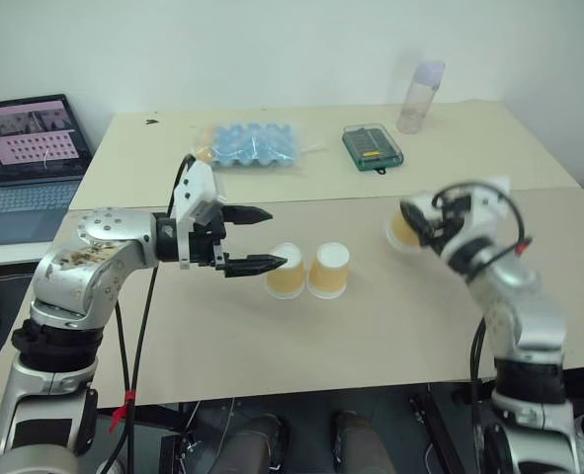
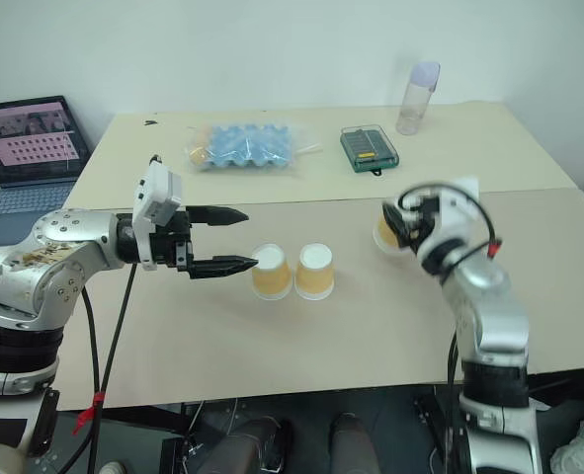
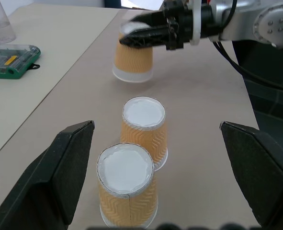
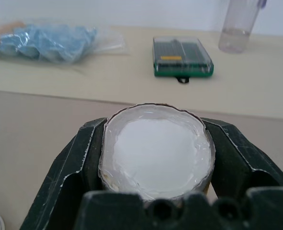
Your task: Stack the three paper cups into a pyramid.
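Observation:
Two paper cups stand upside down and side by side in the middle of the table, the left one (image 1: 286,270) touching or nearly touching the right one (image 1: 329,270). My left gripper (image 1: 275,239) is open just left of the left cup, with one fingertip close to its base. The third paper cup (image 1: 403,229), also base up, sits between the fingers of my right gripper (image 1: 415,222), which is shut on it to the right of the pair and appears to hold it a little above the table. In the right wrist view the white base of the held cup (image 4: 156,146) lies between both fingers.
At the back of the table lie a blue egg tray in a plastic bag (image 1: 252,145), a green case (image 1: 372,146) and a tall translucent bottle (image 1: 420,96). An open laptop (image 1: 30,148) stands on a side surface at the far left.

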